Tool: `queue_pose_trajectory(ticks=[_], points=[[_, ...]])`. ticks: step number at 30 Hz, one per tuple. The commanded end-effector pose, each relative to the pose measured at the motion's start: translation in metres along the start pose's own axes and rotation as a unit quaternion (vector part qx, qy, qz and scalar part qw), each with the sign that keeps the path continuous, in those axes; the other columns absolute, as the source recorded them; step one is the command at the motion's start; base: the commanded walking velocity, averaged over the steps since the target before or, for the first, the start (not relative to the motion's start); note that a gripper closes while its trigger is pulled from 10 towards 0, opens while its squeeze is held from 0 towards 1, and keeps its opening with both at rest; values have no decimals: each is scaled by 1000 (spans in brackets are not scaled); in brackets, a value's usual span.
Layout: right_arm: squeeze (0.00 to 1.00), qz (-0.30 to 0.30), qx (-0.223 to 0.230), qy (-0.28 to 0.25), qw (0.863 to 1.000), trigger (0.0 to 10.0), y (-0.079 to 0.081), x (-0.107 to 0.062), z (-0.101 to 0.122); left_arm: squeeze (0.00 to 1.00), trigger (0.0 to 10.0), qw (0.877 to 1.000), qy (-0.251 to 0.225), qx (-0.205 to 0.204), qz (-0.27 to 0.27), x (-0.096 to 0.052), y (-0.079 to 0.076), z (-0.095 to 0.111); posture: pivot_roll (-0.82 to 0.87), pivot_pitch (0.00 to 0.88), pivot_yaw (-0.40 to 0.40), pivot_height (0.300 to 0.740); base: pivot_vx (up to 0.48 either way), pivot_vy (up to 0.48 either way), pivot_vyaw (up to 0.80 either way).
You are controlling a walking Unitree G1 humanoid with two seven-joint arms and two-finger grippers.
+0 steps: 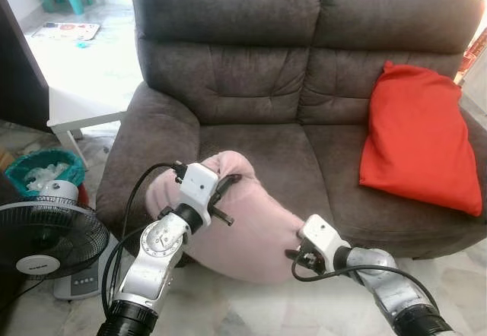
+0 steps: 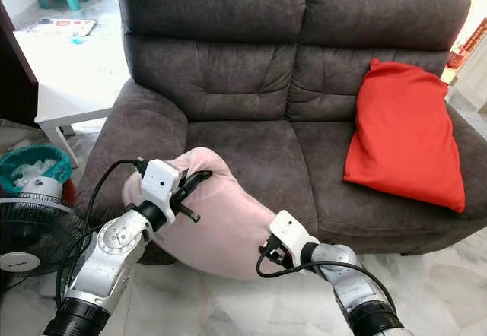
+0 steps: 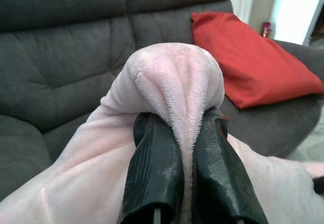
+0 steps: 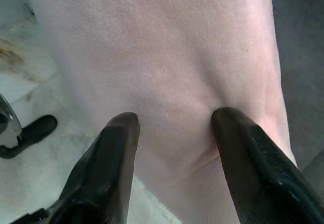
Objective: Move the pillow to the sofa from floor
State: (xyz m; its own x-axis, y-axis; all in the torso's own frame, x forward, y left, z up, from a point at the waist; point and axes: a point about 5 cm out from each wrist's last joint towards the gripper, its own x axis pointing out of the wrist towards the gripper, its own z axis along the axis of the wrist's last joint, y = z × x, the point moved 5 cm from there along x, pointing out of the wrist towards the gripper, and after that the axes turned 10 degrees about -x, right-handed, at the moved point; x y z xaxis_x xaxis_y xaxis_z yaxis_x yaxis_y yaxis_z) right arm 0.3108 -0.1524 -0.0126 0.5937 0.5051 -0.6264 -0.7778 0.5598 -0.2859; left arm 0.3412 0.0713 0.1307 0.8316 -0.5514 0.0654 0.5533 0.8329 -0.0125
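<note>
I have the pink pillow (image 1: 251, 222) up off the floor, leaning against the front edge of the sofa (image 1: 251, 70), its top corner just over the seat lip at the left cushion. My left gripper (image 3: 185, 148) is clenched on that top corner; the left wrist view shows plush fabric bunched and pinched between both fingers. My right gripper (image 4: 174, 120) is down at the pillow's lower right end, fingers spread with the tips pressed into the fabric, denting it but pinching nothing; I read it as released, just bracing.

Key relation: the pillow's long axis runs from 11 o'clock at the left gripper down to 5 o'clock at the right gripper, slanting across the sofa front. The free seat lies at 12 o'clock from both grippers, straight ahead and up. The left arm is nearer the seat, so it probably leads. The red pillow (image 1: 418, 138) fills the right cushion at 2 o'clock, so I would aim left.
</note>
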Motion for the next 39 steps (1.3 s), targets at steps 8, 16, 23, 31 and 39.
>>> queue_pose_trajectory(ticks=[8, 16, 23, 31, 39], points=[[196, 4, -5, 18, 1000, 10000, -1, -1, -8, 0, 10000, 997, -52, 36, -51, 10, -17, 35, 155, 0, -105, 740, 0, 0, 0], [1000, 3, -4, 24, 1000, 10000, -4, -4, -13, 0, 10000, 996, -38, 44, -68, 7, -20, 31, 154, 0, -107, 740, 0, 0, 0], [1000, 19, -16, 46, 999, 10000, -2, -11, -25, 0, 10000, 996, -29, 51, -71, 4, -17, 27, 151, 0, -110, 740, 0, 0, 0], [0, 28, -27, 69, 997, 10000, 0, -15, -37, 0, 10000, 995, -19, 64, -74, 3, -15, 25, 150, 0, -115, 740, 0, 0, 0], [0, 53, -29, 96, 994, 10000, 7, -19, -49, 0, 10000, 994, -19, 76, -71, 2, -11, 27, 152, 0, -121, 740, 0, 0, 0]])
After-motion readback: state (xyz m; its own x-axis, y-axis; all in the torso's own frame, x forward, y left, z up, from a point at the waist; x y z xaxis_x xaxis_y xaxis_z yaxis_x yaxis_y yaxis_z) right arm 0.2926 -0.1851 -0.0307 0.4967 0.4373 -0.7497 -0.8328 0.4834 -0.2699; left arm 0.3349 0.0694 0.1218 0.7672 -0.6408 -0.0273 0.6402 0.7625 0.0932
